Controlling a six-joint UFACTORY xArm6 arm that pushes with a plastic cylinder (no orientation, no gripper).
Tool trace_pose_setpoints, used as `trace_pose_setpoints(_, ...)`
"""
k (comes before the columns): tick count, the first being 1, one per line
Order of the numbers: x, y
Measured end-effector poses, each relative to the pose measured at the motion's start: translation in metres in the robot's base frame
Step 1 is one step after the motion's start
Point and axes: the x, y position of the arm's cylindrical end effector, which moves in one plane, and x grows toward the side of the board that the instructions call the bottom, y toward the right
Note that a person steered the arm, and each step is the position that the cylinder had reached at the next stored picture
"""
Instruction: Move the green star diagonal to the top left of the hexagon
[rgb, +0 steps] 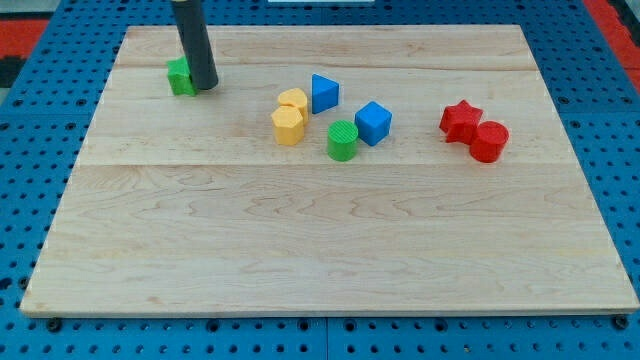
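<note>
The green star (180, 77) sits near the view's top left of the wooden board, partly hidden by my rod. My tip (204, 86) rests right against the star's right side. The yellow hexagon (287, 125) lies near the board's middle, well to the right of and below the star, with a second yellow block (293, 100) touching it just above.
A blue triangular block (323, 92), a blue cube (373, 122) and a green cylinder (342, 140) cluster right of the yellow blocks. A red star (460, 119) and a red cylinder (489, 140) sit at the view's right. The wooden board (320, 240) lies on a blue pegboard.
</note>
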Motion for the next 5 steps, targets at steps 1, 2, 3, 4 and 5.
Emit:
trace_pose_setpoints(1, 0.024, 0.016)
trace_pose_setpoints(2, 0.026, -0.017)
trace_pose_setpoints(3, 0.009, -0.091)
trace_pose_setpoints(4, -0.008, -0.1)
trace_pose_setpoints(5, -0.02, -0.089)
